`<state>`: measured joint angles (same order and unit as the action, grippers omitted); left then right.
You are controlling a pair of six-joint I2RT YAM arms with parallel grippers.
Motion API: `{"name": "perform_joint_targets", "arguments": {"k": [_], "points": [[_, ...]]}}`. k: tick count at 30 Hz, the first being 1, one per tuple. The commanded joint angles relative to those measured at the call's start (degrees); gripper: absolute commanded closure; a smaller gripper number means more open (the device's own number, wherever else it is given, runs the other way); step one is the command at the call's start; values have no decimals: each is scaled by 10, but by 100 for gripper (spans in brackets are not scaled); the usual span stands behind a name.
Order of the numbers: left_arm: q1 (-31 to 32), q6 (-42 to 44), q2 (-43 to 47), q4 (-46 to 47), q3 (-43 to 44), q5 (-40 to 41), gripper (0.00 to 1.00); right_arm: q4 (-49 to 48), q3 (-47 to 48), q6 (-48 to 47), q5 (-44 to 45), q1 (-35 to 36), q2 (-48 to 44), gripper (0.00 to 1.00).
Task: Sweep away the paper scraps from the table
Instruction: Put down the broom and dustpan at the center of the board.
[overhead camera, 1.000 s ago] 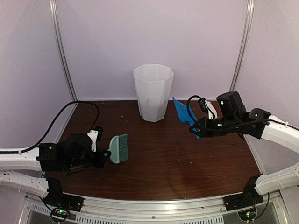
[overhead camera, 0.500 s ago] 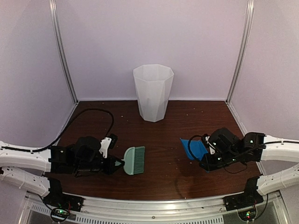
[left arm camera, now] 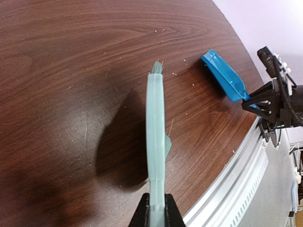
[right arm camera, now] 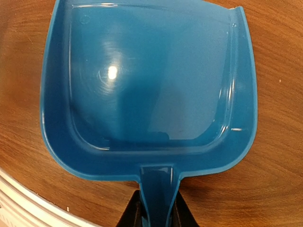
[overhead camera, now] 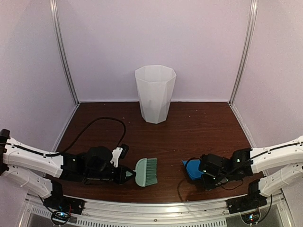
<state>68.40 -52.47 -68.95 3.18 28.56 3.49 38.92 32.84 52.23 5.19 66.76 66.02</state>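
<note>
Left hand (left arm camera: pixel 157 211) clamped on brush (left arm camera: pixel 155 132), right hand (right arm camera: pixel 158 209) gripping dustpan (right arm camera: pixel 147 85) handle, both half cropped, paper scraps (left arm camera: pixel 174 74) mere specks

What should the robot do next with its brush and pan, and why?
Probably set the brush and dustpan down and let go. The dustpan is empty, the table shows only tiny specks, and both tools hang low near its front edge.
</note>
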Motion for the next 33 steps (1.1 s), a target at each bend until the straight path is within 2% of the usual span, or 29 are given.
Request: {"name": "perform_joint_targets", "arguments": {"k": [1, 5, 14, 16, 23, 28, 33], "points": [[8, -38, -12, 75, -18, -30, 100, -40, -9, 31, 26, 27, 35, 100], [12, -55, -9, 118, -37, -59, 100, -46, -2, 40, 30, 43, 69, 100], [13, -64, -45, 141, -39, -66, 100, -62, 3, 64, 31, 71, 108, 96], [13, -65, -51, 141, -37, -68, 100, -61, 8, 66, 34, 80, 110, 92], [13, -66, -67, 142, -30, -72, 100, -56, 38, 61, 46, 92, 113, 67], [13, -62, -67, 131, -29, -51, 84, -61, 54, 55, 42, 100, 124, 63], [13, -55, -71, 107, -21, -27, 73, -81, 66, 46, 37, 109, 125, 62]]}}
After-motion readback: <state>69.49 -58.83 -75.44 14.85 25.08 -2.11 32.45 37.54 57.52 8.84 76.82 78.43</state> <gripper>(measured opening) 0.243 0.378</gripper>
